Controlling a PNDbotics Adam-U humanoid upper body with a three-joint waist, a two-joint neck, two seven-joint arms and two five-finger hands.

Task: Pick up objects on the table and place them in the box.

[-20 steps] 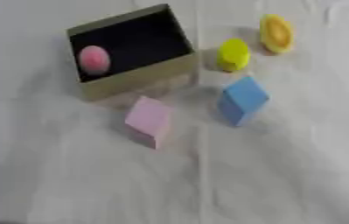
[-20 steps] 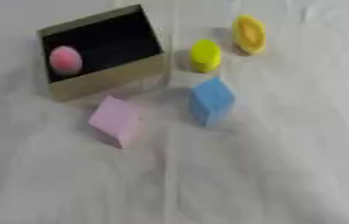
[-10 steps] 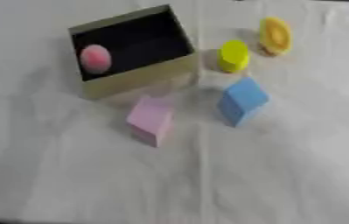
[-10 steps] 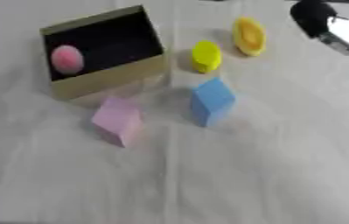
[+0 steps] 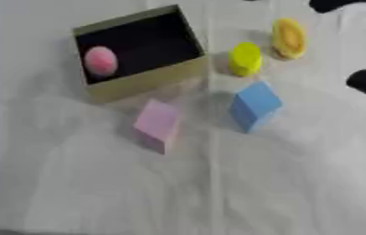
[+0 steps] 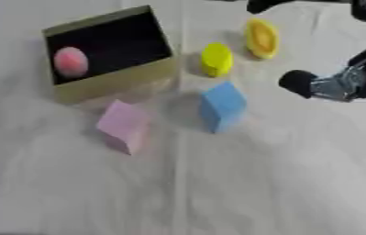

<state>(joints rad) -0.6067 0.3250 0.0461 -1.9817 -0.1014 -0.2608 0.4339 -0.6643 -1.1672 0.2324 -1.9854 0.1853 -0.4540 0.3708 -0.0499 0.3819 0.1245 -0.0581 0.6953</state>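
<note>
Blue block (image 6: 221, 105) stands tilted on a corner, long axis roughly upright. Right hand (image 6: 330, 82) is cut off, can't tell its fingers.

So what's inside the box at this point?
The box holds one pink ball, lying against its left wall on the dark floor. Its near wall hides the floor strip just behind it, so anything there can't be seen.
</note>
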